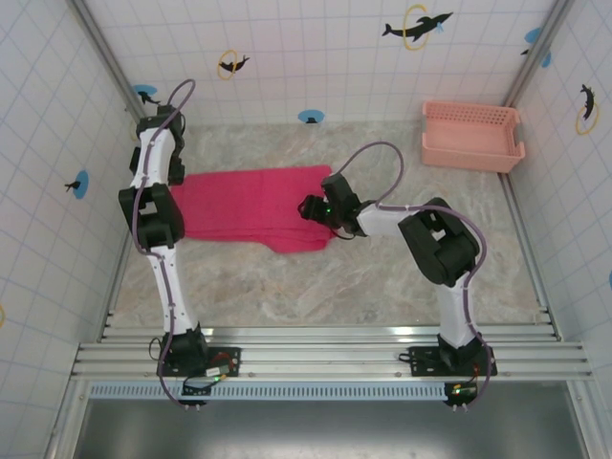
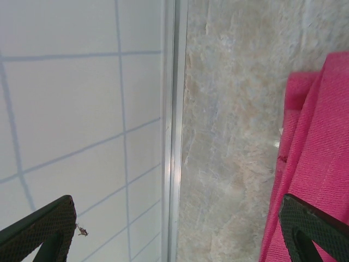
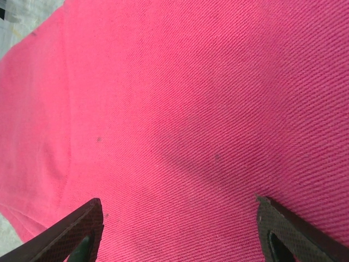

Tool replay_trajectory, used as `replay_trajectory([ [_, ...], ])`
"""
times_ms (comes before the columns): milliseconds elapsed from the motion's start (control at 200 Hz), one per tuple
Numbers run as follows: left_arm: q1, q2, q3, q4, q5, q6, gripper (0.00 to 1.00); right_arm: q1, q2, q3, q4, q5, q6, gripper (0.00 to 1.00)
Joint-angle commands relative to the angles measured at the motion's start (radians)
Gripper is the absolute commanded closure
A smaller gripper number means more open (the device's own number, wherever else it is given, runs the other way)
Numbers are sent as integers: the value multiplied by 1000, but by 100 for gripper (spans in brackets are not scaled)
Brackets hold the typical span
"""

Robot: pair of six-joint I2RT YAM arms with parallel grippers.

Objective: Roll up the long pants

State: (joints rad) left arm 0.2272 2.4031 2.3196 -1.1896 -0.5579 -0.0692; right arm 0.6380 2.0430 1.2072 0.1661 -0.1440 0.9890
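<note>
Two wide-apart jaws each, left pincer (image 2: 174, 218) at edge of long pants (image 1: 249, 206), right pincer (image 3: 178, 218) over them

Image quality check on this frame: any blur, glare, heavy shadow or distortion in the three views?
Top external: even light, sharp, faint shadows, tiled walls leaning outward around the long pants. Left wrist: side wall nearly washed out, table crisp. Right wrist: weave sharp, a soft shadow mid-cloth above the open right pincer.
</note>
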Motion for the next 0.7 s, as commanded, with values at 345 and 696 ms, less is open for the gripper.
replay_trajectory([
  [345,-114,-458,-689,295,525,-189,3,-63,-332,117,-581,85,-362,16],
  [696,-252,-361,-707,345,634,-394,2,-218,-155,139,-611,-205,-584,19],
])
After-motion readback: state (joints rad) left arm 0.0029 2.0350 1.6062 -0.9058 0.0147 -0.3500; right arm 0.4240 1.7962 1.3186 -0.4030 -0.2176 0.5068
